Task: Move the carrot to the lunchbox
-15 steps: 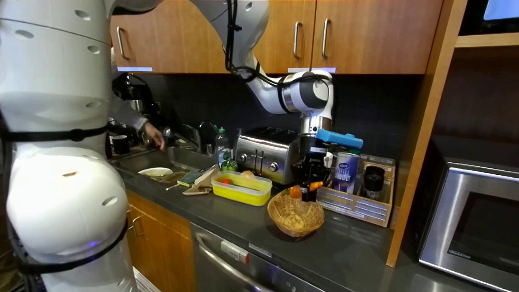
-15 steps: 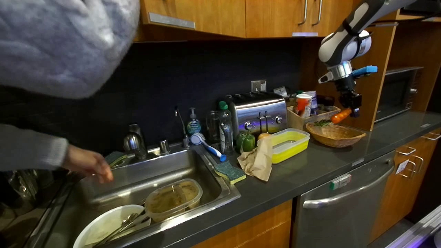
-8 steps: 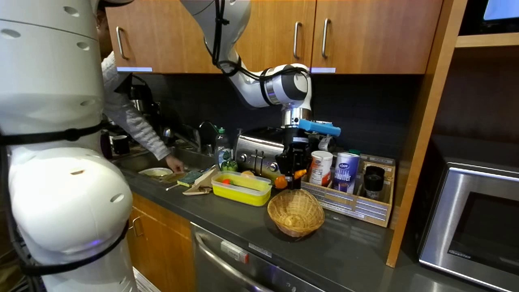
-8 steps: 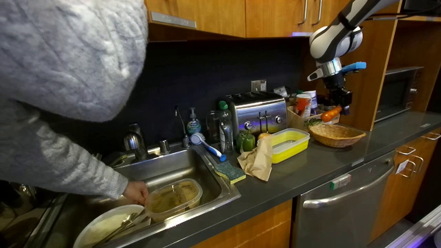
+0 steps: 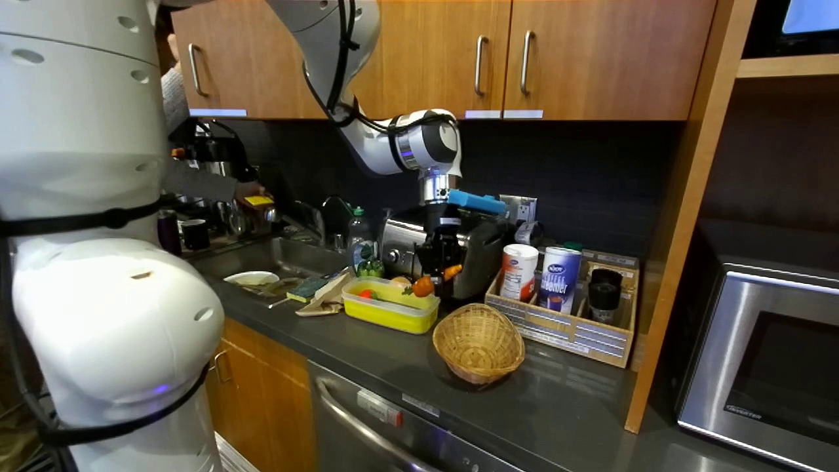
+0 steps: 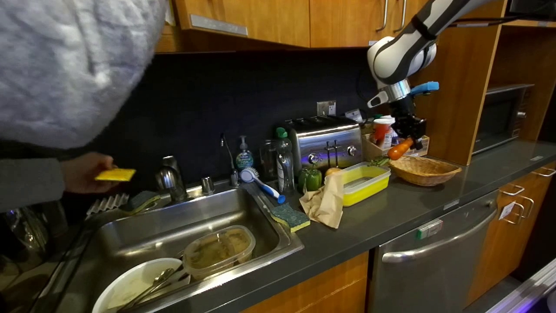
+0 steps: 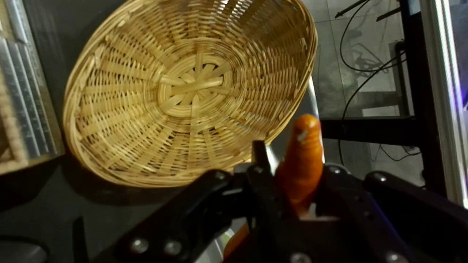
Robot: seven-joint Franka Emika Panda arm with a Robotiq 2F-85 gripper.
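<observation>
While the gripper (image 7: 297, 160) has its fingers drawn in to the thickness of the carrot (image 6: 398, 150), gripping it around the middle, the carrot hangs tilted, thick end lower, above the counter (image 6: 391, 213), by the back corner of the lunchbox (image 6: 367, 190) nearest the basket (image 6: 425, 178). Its greens (image 6: 378, 161) point at the lunchbox and overlap the rim there in both exterior views; whether they touch it I cannot tell. The step in hand looks like the carry, with the release to come. Best to cross well above the rim until thick end and fingertips alike are inside it, line the carrot up with the long side, then sink low and let go gently, so that it does not roll or catch its greens on the edge. A red item (image 5: 368, 294) lies in the lunchbox toward the sink (image 6: 290, 243), so the half by the basket seems the better place to set down. For moving, the toaster (image 6: 323, 139) along the counter's back edge is what to avoid, and the paper bag (image 6: 325, 200) crowds the lunchbox's end toward the sink; the most room looks to lie toward the counter's front edge.
</observation>
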